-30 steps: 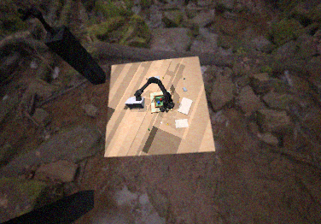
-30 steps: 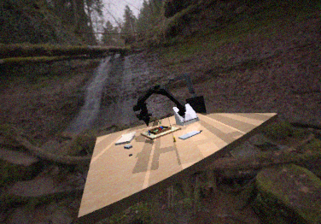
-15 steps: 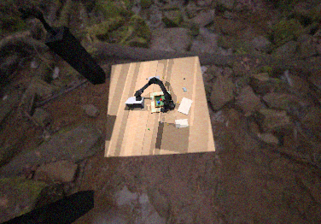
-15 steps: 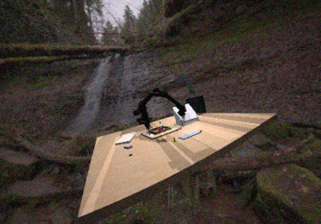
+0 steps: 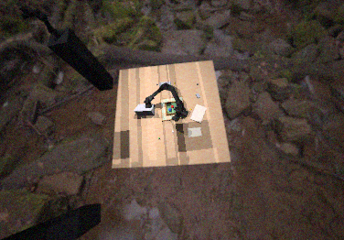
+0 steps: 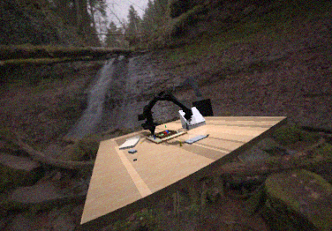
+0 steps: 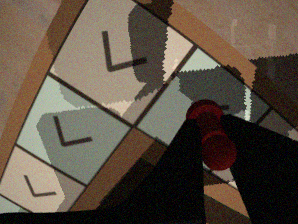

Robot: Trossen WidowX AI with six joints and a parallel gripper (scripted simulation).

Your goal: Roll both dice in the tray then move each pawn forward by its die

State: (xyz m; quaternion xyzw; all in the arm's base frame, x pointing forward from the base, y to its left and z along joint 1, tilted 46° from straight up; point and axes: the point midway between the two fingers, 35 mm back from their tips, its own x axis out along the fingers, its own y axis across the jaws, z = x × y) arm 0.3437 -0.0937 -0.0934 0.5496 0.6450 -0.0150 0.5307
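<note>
pincer (image 5: pixel 179 118) (image 6: pixel 151 133) (image 7: pixel 208 127) grips red pawn (image 7: pixel 212 135); dark arrows mark board squares (image 7: pixel 90 145).

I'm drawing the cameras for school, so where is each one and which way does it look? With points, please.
Top: high above, looking down at the table (image 5: pixel 137 153); the whole arm shows.
Exterior: off to one side, looking across the table (image 6: pixel 115 181); the arm shows.
Wrist: on the arm, looking past its dark fingers at the red pawn (image 7: pixel 218 150).
Top and exterior share table and arm.
</note>
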